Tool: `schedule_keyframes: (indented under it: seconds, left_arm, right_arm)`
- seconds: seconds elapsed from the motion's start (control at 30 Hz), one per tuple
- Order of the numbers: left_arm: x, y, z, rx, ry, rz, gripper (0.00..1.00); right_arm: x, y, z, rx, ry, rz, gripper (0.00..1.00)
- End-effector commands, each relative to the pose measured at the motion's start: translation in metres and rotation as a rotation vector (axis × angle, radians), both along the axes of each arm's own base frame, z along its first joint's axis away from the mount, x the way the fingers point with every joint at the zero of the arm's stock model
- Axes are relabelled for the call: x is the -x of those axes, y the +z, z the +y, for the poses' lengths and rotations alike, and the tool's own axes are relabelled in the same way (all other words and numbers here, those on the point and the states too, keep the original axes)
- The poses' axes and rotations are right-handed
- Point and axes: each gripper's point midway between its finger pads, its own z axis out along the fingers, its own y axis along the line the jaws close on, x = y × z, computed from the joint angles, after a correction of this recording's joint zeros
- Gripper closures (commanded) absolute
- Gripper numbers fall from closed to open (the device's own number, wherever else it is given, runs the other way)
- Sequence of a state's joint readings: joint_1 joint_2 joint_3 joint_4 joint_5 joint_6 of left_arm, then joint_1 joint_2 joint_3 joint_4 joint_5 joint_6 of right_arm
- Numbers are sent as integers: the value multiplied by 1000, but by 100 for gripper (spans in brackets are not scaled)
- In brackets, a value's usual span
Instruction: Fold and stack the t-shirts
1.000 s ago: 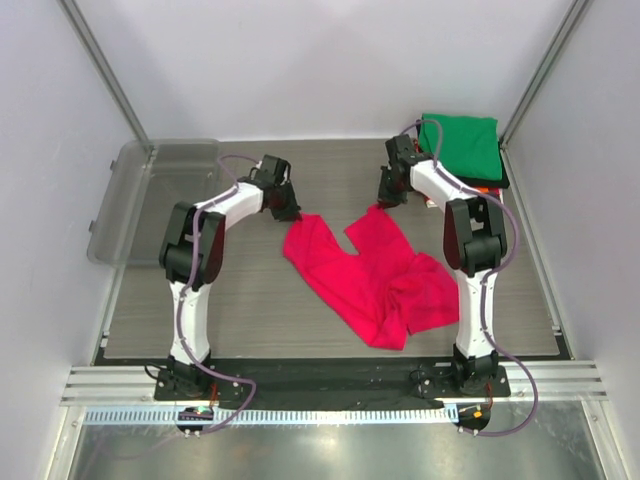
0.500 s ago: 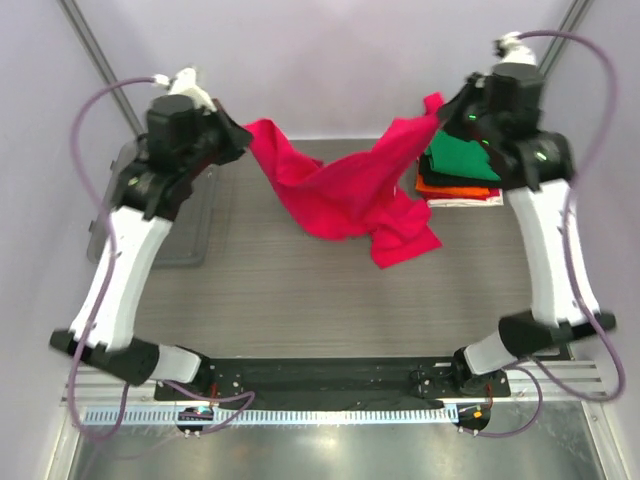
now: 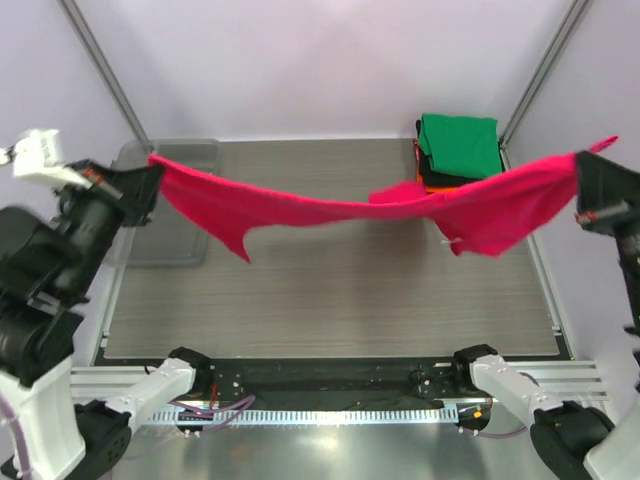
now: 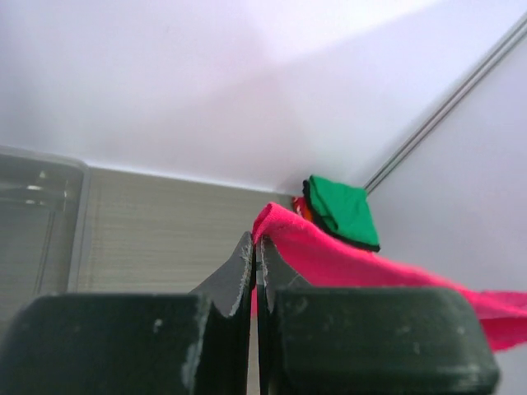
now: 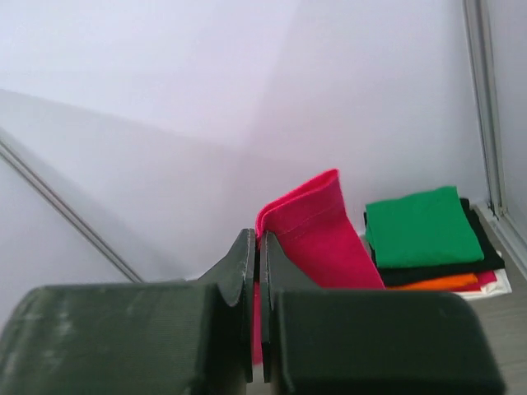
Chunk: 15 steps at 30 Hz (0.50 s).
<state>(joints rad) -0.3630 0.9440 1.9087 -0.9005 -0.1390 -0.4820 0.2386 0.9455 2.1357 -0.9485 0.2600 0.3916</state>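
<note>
Crimson-pink t-shirt (image 3: 330, 210) stretched airborne (sagging mid-span), 2 ends pinched by left gripper (image 3: 152, 174), right gripper (image 3: 582, 168).

White-shelled left arm (image 3: 45, 300): moulded white link covers, rounded black joint housings. Small white boxy module (image 3: 38, 152) on wrist end, tiny red mark just beside it. Black-and-white right arm (image 3: 605, 195): black wrist housing with white patch, white lower link, black elbow joint. Thin purple cable (image 3: 215, 405) loops at left base. Matt dark left pincer (image 4: 254, 247): two fingers, blocky roots tapering to thin tips, pale scuff specks on roots. Matt dark right pincer (image 5: 256, 243): same build, cleaner faces.
</note>
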Motion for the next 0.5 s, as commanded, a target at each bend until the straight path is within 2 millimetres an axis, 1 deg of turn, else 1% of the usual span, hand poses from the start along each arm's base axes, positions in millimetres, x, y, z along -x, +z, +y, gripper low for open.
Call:
schedule_keyframes:
  seconds: [0.0, 0.07, 0.1, 0.13, 0.17, 0.2, 0.23, 0.3, 0.33, 0.37, 0.4, 0.43, 0.47]
  left_arm:
    - [43, 26, 20, 15, 18, -133, 100]
    - [54, 35, 24, 24, 19, -168, 100]
    - [61, 43, 28, 31, 25, -196, 100]
    - [59, 42, 28, 25, 28, -182, 100]
    - [58, 42, 28, 22, 31, -178, 100]
    - [59, 48, 29, 24, 33, -188, 100]
    - [50, 45, 27, 16, 39, -162, 100]
    - [39, 44, 24, 12, 44, -140, 100]
    - [19, 36, 18, -7, 53, -89, 100]
    - [9, 30, 16, -18, 63, -59, 100]
    - [-5, 21, 14, -32, 76, -21, 100]
    - [-18, 11, 16, -43, 113, 22, 100]
    - [-41, -4, 11, -65, 131, 79, 100]
  right_arm:
    - [41, 23, -13, 22, -22, -122, 99]
    - [63, 35, -18, 23, -26, -180, 99]
    - [67, 36, -20, 34, -30, -185, 99]
    - [70, 39, -20, 42, -29, -194, 99]
    - [69, 44, -21, 47, -36, -198, 99]
    - [67, 45, -21, 59, -41, -197, 99]
    - [62, 46, -23, 61, -58, -189, 99]
    - [31, 41, -18, 79, -65, -128, 99]
    - [14, 35, -14, 97, -69, -91, 99]
    - [-2, 28, -13, 104, -79, -51, 99]
    - [-38, 14, -6, 124, -85, 28, 99]
    - [-61, 1, -1, 136, -86, 86, 99]
    - [-85, -11, 4, 151, -84, 137, 99]
